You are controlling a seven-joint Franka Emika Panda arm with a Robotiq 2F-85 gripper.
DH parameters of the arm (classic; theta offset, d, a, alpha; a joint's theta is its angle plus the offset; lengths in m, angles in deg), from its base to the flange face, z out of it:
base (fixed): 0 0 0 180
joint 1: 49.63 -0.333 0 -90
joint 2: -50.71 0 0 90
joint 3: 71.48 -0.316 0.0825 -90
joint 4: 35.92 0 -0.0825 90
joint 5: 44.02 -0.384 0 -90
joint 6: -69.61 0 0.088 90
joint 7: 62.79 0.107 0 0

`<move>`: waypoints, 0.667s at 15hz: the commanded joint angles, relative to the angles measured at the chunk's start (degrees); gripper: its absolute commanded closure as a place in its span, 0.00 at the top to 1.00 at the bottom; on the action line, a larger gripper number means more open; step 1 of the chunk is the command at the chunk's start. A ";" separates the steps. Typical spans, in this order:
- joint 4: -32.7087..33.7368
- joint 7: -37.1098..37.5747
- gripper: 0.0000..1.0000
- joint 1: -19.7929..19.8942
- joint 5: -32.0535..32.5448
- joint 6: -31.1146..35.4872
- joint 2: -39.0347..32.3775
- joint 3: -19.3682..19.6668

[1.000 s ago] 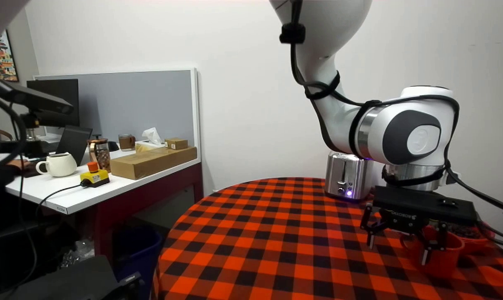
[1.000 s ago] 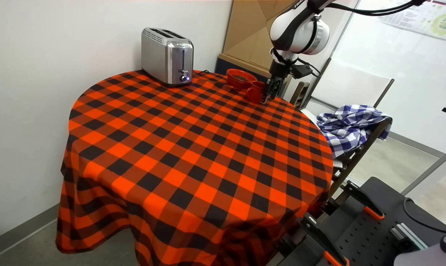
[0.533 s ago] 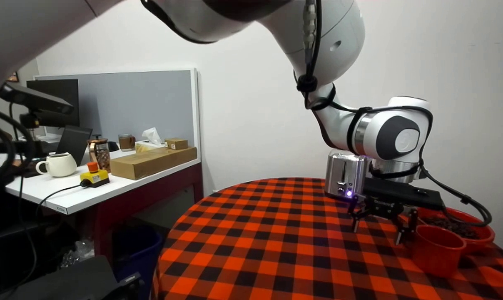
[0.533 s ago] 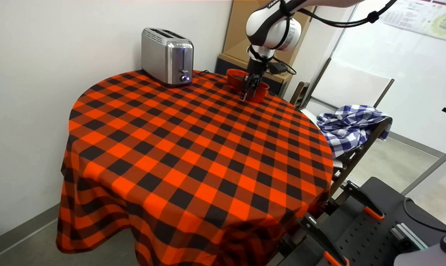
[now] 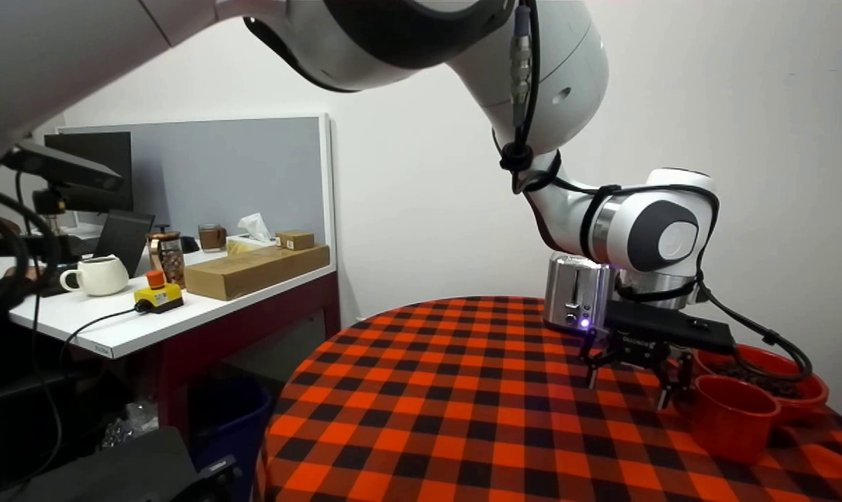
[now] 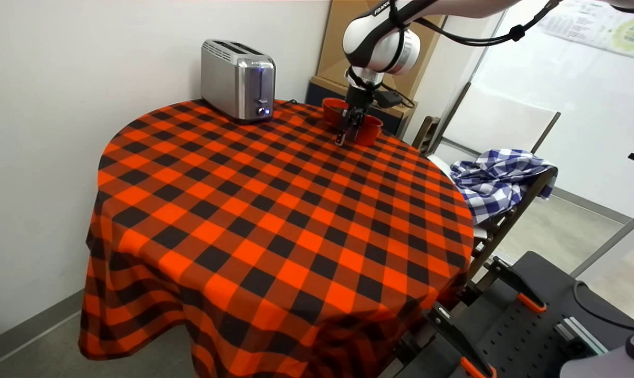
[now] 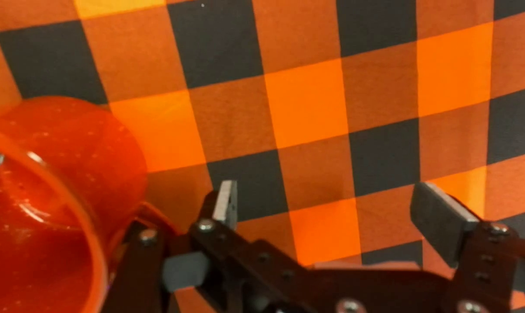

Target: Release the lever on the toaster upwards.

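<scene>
On the left in an exterior view, there's your toaster (image 6: 222, 79), upright near the wall (image 6: 138, 52) at the back of the checked desk (image 6: 275, 210), its lever (image 6: 263, 102) sitting low in the slot (image 6: 260, 81) and a bluish light (image 6: 264, 112) just below. Next across, a red bowl (image 6: 331, 112), and in front of it your pincer (image 7: 327, 200), pointing down above the desk: 2 fingers (image 7: 438, 221) spread wide, the desk's check showing between them in the wrist view. Just beside, a red mug (image 6: 370, 134) stands upright. Further right, a crumpled blue-and-white cloth (image 6: 498, 176) beyond the desk.
</scene>
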State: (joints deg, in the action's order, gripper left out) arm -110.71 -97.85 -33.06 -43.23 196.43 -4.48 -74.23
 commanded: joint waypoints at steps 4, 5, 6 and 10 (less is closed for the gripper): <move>0.27 -0.08 1.00 -0.08 -0.09 -0.16 -0.13 0.10; 0.27 -0.08 1.00 -0.08 -0.09 -0.16 -0.13 0.10; 0.26 -0.08 1.00 -0.09 -0.08 -0.16 -0.13 0.09; 2.00 -0.63 1.00 0.27 -0.09 -1.89 -2.07 0.10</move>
State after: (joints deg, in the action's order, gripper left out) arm -110.72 -97.85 -32.97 -43.23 196.34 -4.94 -74.11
